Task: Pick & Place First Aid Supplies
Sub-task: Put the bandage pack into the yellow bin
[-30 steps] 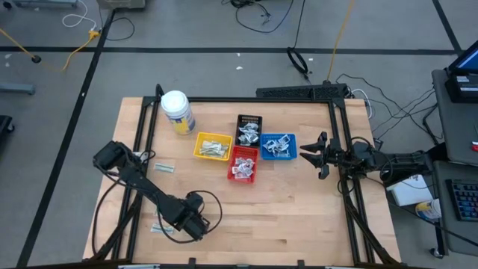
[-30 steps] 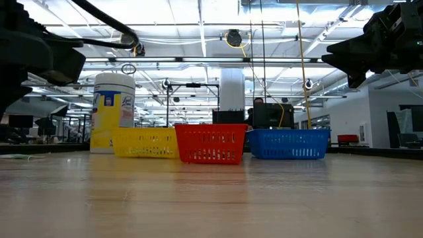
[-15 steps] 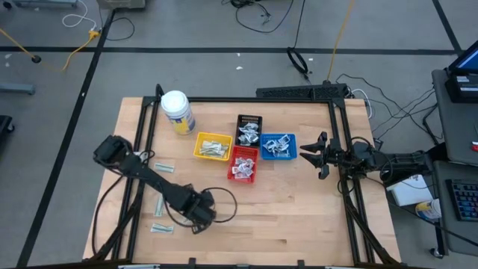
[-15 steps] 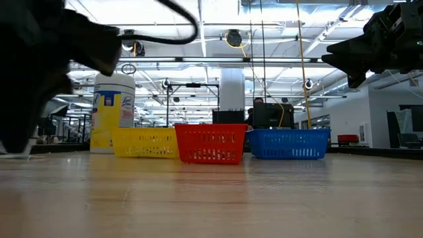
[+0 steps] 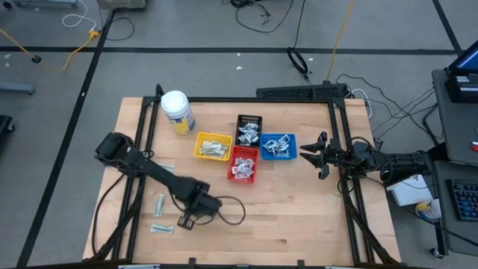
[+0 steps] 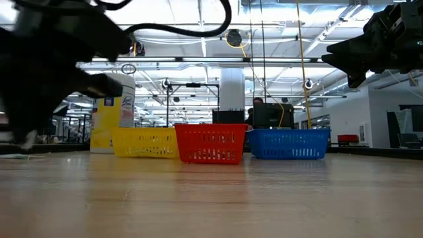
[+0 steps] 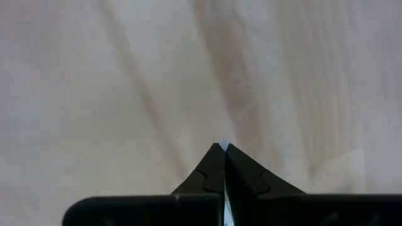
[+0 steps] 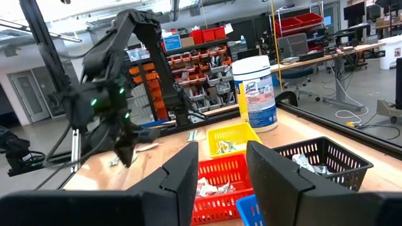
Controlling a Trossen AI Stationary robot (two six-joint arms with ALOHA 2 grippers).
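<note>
We see the left end effector now clenched on a thin pale first aid packet, lifted from the wooden worktop's near left, moving toward the coloured plastic baskets; placing remains.

Three pale flat packets lie near the table's left edge

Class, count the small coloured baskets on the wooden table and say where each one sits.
4. They cluster at the table's middle: yellow plastic basket nearest the white jar, black basket farthest back, blue basket toward the right arm, red basket in front. None looks hidden.
</note>
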